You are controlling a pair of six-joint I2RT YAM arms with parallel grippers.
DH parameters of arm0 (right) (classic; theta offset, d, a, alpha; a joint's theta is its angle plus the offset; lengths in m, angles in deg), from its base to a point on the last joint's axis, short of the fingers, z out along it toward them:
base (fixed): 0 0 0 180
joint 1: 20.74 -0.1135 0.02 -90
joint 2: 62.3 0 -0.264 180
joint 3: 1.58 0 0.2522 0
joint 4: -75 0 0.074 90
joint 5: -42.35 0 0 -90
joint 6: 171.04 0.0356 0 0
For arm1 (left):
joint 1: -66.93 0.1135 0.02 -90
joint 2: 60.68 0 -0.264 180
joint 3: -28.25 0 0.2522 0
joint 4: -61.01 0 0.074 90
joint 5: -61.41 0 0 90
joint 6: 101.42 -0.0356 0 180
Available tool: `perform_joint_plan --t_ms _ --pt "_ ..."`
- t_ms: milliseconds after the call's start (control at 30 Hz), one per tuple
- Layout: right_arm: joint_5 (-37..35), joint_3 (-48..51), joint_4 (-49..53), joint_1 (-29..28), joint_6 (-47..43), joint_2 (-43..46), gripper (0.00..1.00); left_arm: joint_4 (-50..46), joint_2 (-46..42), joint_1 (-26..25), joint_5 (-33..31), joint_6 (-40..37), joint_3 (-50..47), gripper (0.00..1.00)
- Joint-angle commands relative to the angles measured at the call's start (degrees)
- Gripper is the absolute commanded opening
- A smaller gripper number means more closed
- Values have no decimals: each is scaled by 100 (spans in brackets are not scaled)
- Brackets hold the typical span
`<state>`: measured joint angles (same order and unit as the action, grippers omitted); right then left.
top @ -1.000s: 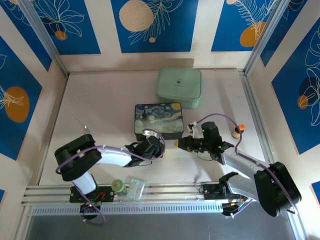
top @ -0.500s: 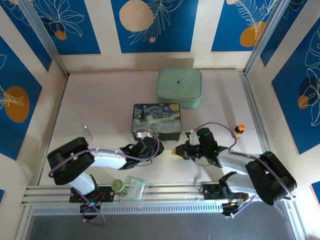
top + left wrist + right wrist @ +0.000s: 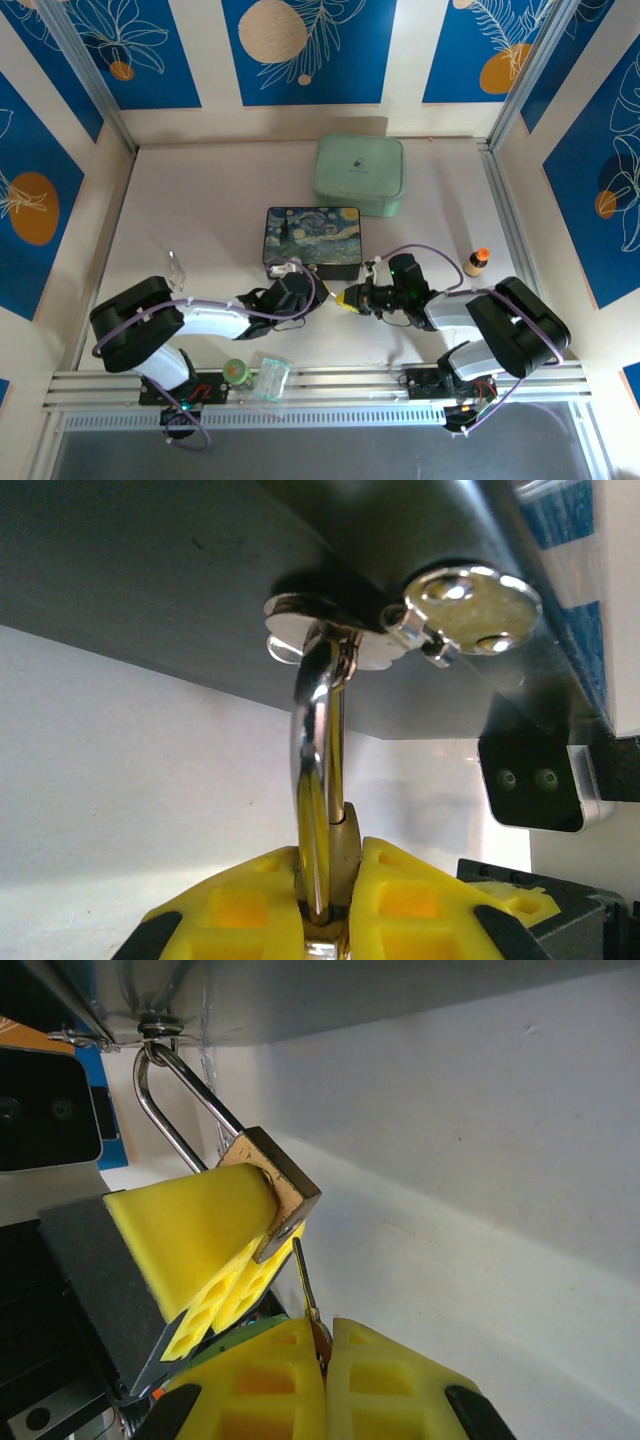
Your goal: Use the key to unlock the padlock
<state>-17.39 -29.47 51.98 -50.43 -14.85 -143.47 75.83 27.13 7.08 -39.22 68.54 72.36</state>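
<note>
My left gripper pinches the brass padlock, center left in the right wrist view, its shackle hooked through the hasp of the painted box. My right gripper, pressed together on the key, holds its tip at the padlock's bottom.

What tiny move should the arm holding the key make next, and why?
Probably ease the key straight on into the padlock: the right gripper pinches it with its tip just at the lock's bottom face, while the left gripper clamps the body steady. Turning likely comes after.
</note>
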Motion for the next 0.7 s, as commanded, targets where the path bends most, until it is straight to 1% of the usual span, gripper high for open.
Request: perform_joint_plan --t_ms 0,200,367,667 --pt "155 -107 -182 60 170 -173 0 509 -152 9 -77 45 15 2" --pt "235 -161 -604 34 357 -464 0 615 -102 9 -18 72 77 2" --pt "232 -126 -903 43 443 -533 0 584 -98 9 35 70 76 2" --pt "224 -107 -924 -14 394 -400 0 611 -46 10 76 63 142 2"
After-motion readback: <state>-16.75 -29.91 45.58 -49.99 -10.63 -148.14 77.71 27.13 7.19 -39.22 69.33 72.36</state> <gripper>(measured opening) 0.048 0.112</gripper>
